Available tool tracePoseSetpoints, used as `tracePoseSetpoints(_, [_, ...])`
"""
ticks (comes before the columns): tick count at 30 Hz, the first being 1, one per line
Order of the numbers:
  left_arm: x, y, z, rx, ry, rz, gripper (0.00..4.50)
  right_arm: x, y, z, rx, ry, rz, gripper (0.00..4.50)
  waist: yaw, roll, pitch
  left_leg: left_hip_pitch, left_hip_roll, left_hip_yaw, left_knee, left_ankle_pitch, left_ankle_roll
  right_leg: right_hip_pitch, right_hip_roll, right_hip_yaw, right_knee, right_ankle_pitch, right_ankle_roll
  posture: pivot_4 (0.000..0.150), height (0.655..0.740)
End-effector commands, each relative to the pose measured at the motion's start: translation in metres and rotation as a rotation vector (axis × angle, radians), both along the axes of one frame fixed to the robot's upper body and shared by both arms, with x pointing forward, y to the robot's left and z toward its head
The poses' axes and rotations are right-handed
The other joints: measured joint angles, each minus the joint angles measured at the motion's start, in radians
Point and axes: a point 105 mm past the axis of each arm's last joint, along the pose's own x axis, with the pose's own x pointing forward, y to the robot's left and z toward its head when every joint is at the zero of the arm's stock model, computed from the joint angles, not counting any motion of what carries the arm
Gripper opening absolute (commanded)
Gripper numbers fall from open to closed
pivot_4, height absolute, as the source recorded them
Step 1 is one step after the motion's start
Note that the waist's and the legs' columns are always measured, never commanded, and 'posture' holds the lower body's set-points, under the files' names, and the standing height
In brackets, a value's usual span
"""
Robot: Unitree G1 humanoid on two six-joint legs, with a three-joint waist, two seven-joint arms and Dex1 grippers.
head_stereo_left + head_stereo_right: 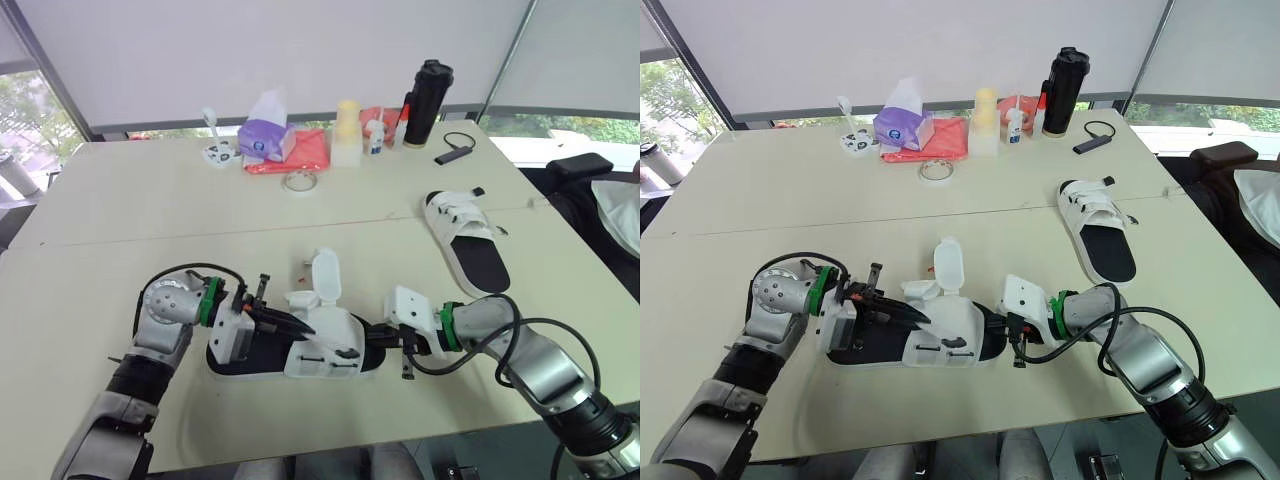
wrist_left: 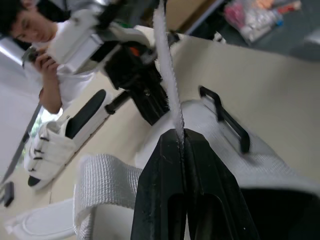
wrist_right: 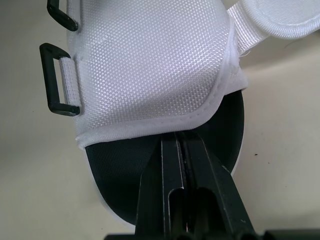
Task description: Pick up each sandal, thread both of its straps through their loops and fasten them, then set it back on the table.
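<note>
The pale surface [image 1: 150, 200] carried two sandals. The near sandal [image 1: 322, 345] lay on its sole close to the front edge, between the two arms. It had a thin white sole, a black insole and a wide white upper of woven fabric with a stitched hem. The far sandal [image 1: 465, 240] was of the same kind. It lay well apart, toward the right side of the surface, with its white straps flat across the upper and the black insole open to view.

At the far edge stood a tall black bottle [image 1: 427, 100]. Beside it were a purple tissue pack [image 1: 265, 135] on something red and a small roll of tape [image 1: 299, 181].

The left end effector [image 2: 181, 134] was at the heel side of the near sandal. Its black fingers were pressed together on a white strap [image 2: 167, 75], which rose from the tips and appeared edge-on. From the head camera one long strap with a rounded end lay folded out beyond the far side of the upper, over the table, and a shorter one [image 1: 303, 300] was folded beside it.

The right end effector [image 3: 181, 137] was at the other end of the same sandal. Its fingers were closed against each other, with the tips at the hem of the white upper, above the black insole. Whether they pinched the hem I could not tell.

Two black rectangular loops [image 3: 59, 80] hung on short white tabs at the side of the upper, and both were free of any strap.
</note>
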Motion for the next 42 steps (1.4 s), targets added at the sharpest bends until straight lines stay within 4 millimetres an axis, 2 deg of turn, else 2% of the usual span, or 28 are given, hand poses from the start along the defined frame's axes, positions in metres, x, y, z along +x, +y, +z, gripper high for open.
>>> tracePoseSetpoints(1, [-0.002, 0.005, 0.0, 0.008, -0.182, -0.086, 0.06, 0.002, -0.008, -0.01, -0.05, 0.02, -0.031, 0.0, 0.0, 0.0, 0.0, 0.0, 0.0, 0.0, 0.0, 0.0, 0.0, 0.0, 0.0, 0.0, 0.0, 0.0, 0.0, 0.15, 0.74])
tracePoseSetpoints(7, [-0.006, -0.003, 0.005, -0.08, -0.252, -0.151, 0.06, 0.003, -0.008, -0.01, -0.049, 0.019, -0.033, 0.0, -0.001, 0.0, 0.0, 0.0, 0.0, -0.001, 0.0, 0.0, 0.0, 0.0, 0.0, 0.0, 0.0, 0.0, 0.001, 0.15, 0.74])
tracePoseSetpoints(18, [-0.028, -0.019, 0.006, -0.128, -0.271, -0.323, 0.06, 0.002, -0.007, -0.01, -0.047, 0.019, -0.031, 0.0, -0.002, 0.0, 0.0, 0.0, -0.001, -0.001, 0.001, 0.0, 0.0, 0.001, 0.001, 0.0, 0.001, 0.0, 0.001, 0.15, 0.74])
tracePoseSetpoints(25, [-0.036, -0.02, 0.009, -0.129, -0.278, -0.39, 0.06, 0.001, -0.007, -0.01, -0.049, 0.022, -0.03, 0.0, -0.002, 0.0, 0.0, 0.001, -0.001, -0.001, 0.001, 0.0, 0.0, 0.001, 0.001, 0.0, 0.002, 0.0, 0.001, 0.15, 0.74])
tracePoseSetpoints(28, [-0.042, -0.017, 0.006, -0.114, -0.261, -0.417, 0.9, 0.001, -0.008, -0.011, -0.049, 0.024, -0.033, 0.0, -0.002, 0.0, 0.0, 0.001, -0.001, -0.001, 0.001, 0.0, 0.0, 0.002, 0.001, 0.0, 0.002, 0.0, 0.001, 0.15, 0.74])
tracePoseSetpoints(29, [-0.043, -0.016, 0.005, -0.11, -0.256, -0.424, 1.33, 0.0, -0.008, -0.011, -0.049, 0.024, -0.033, 0.0, -0.002, 0.0, 0.0, 0.001, -0.001, -0.001, 0.001, 0.0, 0.0, 0.002, 0.001, 0.0, 0.002, 0.0, 0.001, 0.15, 0.74])
tracePoseSetpoints(35, [-0.055, -0.008, -0.005, -0.053, -0.22, -0.459, 4.38, 0.001, -0.008, -0.011, -0.049, 0.023, -0.033, 0.0, -0.002, 0.0, 0.0, 0.001, -0.001, 0.0, 0.002, 0.0, 0.001, 0.002, 0.002, 0.0, 0.002, 0.0, 0.001, 0.15, 0.74])
tracePoseSetpoints(39, [-0.059, 0.002, -0.013, -0.01, -0.183, -0.442, 4.45, 0.002, -0.007, -0.011, -0.049, 0.023, -0.029, 0.0, -0.002, 0.0, 0.0, 0.001, -0.001, 0.0, 0.001, 0.0, 0.001, 0.002, 0.002, 0.0, 0.002, 0.0, 0.001, 0.15, 0.74])
tracePoseSetpoints(42, [-0.046, 0.016, -0.013, 0.032, -0.173, -0.343, 4.45, 0.001, -0.006, -0.012, -0.049, 0.026, -0.024, 0.0, -0.002, 0.0, 0.0, 0.001, -0.001, 0.0, 0.002, 0.0, 0.001, 0.003, 0.002, -0.001, 0.002, 0.0, 0.001, 0.15, 0.74])
